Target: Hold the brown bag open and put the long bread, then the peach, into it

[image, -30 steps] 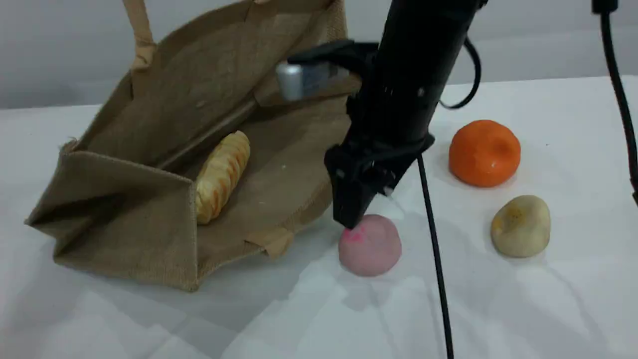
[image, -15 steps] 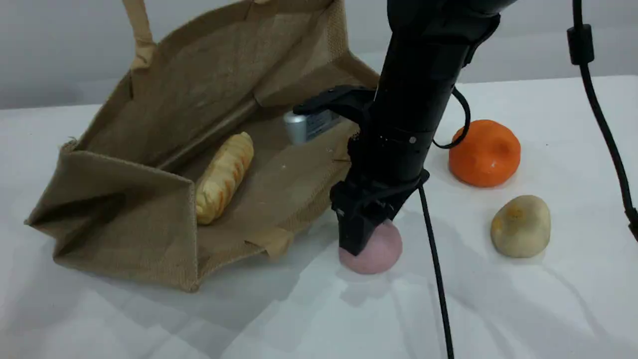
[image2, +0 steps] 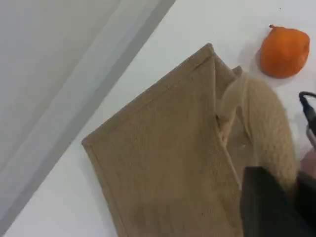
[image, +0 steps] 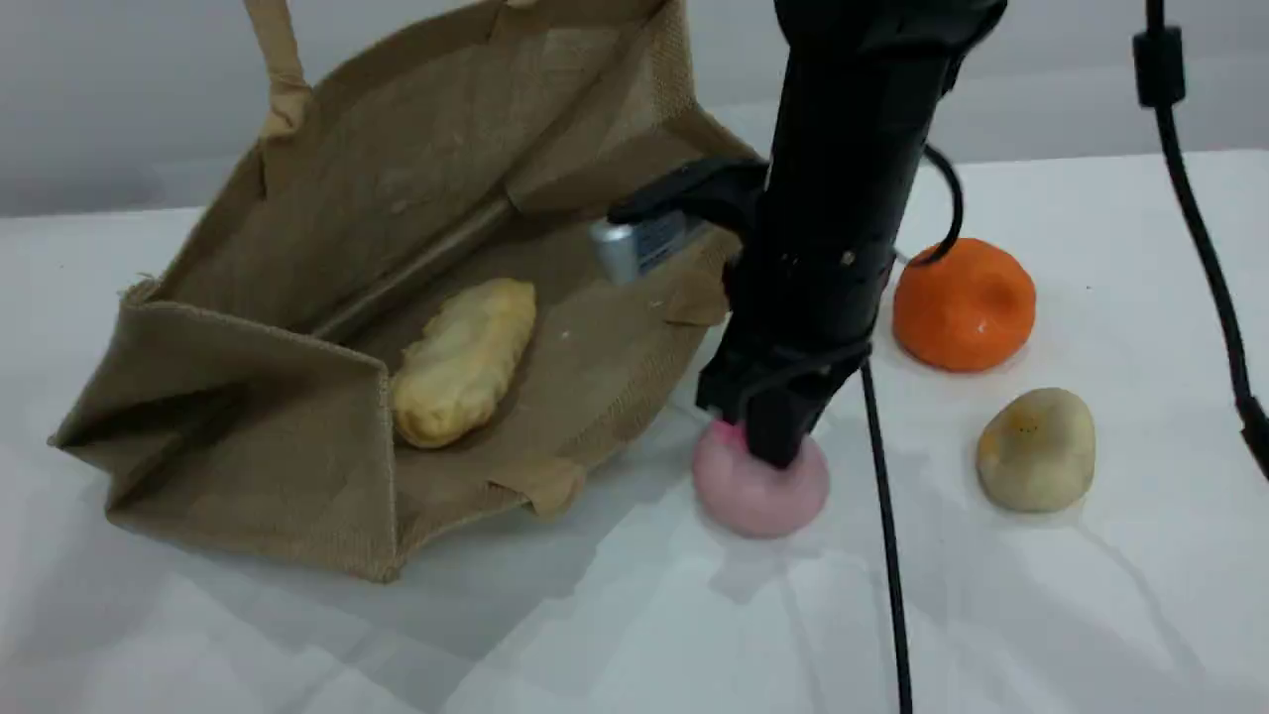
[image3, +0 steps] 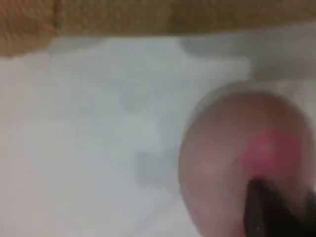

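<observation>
The brown bag (image: 297,416) lies on its side with its mouth facing right, its upper wall lifted. Its beige handle (image2: 266,128) runs into my left gripper (image2: 276,207), which is shut on it; this gripper is outside the scene view. The long bread (image: 464,362) lies inside the bag on the lower wall. The pink peach (image: 758,496) sits on the white table just right of the bag's mouth. My right gripper (image: 773,441) comes down from above and is shut on the peach's top, by its magenta blotch. Close up, the peach (image3: 227,148) fills the lower right of the right wrist view at the fingertip (image3: 269,207).
An orange ball (image: 964,305) and a beige lump (image: 1036,448) lie right of the peach. A black cable (image: 887,555) hangs from the right arm down past the peach. The bag's handle (image: 278,69) stands up at the far left.
My right gripper came down onto the peach and shut on it, nudging it slightly right. The long bread rolled over inside the bag. The left gripper stayed shut.
</observation>
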Controlling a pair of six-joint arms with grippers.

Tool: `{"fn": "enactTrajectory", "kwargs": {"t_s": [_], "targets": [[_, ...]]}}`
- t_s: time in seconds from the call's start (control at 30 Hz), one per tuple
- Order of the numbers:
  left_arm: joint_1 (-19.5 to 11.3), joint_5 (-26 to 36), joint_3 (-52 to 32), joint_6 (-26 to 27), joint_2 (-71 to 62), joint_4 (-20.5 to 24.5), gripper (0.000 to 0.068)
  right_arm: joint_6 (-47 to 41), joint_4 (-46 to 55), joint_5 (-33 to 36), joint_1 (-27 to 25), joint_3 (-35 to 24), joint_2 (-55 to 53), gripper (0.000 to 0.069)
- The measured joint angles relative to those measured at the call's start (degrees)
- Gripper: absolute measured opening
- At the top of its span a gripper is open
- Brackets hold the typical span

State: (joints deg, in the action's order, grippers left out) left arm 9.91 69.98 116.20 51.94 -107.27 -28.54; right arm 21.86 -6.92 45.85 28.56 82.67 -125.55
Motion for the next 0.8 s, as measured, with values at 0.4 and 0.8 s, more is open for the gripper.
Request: {"fn": "enactTrajectory", "kwargs": {"t_s": [0.4,0.8], "targets": [[0.0,0.0,0.0,0.0,0.0,0.0,0.0092,-0.75,0.41,-8.96,0.0,-1.4,12.42,0.0018],[0.0,0.0,0.0,0.03,0.0,-0.06,0.0092,15.64,-16.95,-32.65,4.29,-14.79,15.19,0.0018]]}}
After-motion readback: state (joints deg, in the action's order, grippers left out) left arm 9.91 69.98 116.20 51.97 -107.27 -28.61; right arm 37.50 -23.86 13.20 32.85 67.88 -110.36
